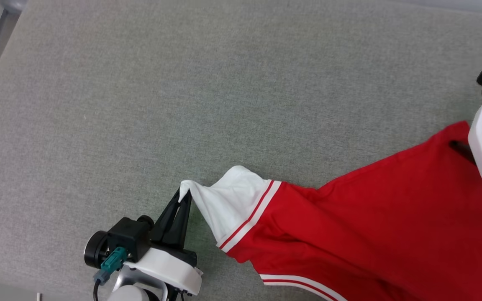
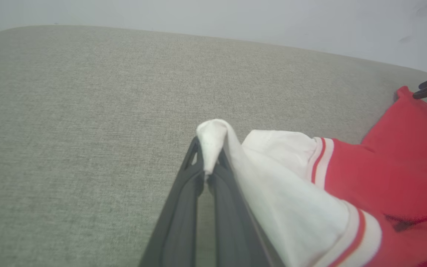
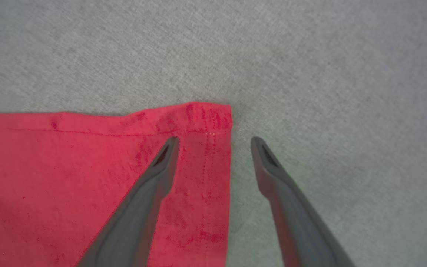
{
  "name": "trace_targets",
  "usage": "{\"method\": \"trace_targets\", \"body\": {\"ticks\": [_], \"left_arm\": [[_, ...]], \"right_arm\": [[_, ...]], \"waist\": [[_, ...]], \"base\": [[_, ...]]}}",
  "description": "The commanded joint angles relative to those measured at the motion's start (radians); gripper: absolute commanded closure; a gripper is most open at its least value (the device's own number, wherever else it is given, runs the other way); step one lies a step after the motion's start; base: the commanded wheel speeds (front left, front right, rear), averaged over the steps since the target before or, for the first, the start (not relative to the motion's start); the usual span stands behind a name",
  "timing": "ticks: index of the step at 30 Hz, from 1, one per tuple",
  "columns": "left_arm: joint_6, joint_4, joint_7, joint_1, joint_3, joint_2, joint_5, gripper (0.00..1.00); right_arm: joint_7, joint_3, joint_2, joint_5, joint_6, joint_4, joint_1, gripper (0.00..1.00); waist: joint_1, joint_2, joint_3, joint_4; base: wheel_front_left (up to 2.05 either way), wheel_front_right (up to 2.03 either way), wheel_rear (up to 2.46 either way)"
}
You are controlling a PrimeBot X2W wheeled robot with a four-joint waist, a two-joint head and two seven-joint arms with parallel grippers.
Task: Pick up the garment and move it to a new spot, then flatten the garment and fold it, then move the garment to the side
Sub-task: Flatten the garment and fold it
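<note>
- While the garment (image 1: 370, 225) lies unflattened, folding and moving aside remain, I judge.
- Left gripper (image 1: 184, 196) pinches its white sleeve (image 1: 232, 200); right gripper (image 3: 214, 140) gapes empty over the hem corner (image 3: 213, 118).

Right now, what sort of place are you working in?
Probably indoors at a padded bed or couch: a wide grey-green woven fabric surface with a rounded far edge, a plain pale wall behind it, and a red jersey shirt with white sleeves lying on it.
</note>
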Motion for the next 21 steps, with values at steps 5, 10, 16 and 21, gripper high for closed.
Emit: {"method": "trace_targets", "body": {"ticks": [5, 10, 16, 21], "left_arm": [[-0.009, 0.011, -0.009, -0.032, -0.002, -0.014, 0.013, 1.00], [-0.015, 0.024, -0.011, -0.038, 0.004, -0.019, 0.014, 1.00], [-0.016, 0.041, -0.014, -0.015, 0.029, -0.019, -0.002, 1.00], [-0.017, 0.051, -0.016, 0.013, 0.041, -0.009, -0.003, 1.00]], "right_arm": [[-0.009, 0.098, 0.005, 0.015, -0.001, 0.086, 0.009, 0.00], [-0.035, 0.182, -0.014, 0.064, -0.001, 0.127, 0.021, 0.00], [-0.130, 0.220, -0.011, 0.112, -0.001, 0.135, -0.026, 1.00], [-0.251, 0.247, -0.005, 0.141, 0.000, 0.126, -0.054, 1.00]], "waist": [[-0.0002, 0.0000, 0.050, 0.029], [-0.0002, 0.0000, 0.055, 0.028], [-0.0002, 0.0000, 0.017, 0.006], [-0.0002, 0.0000, -0.052, -0.023]], "base": [[0.00, 0.00, 0.00], [0.00, 0.00, 0.00], [0.00, 0.00, 0.00], [0.00, 0.00, 0.00]]}}
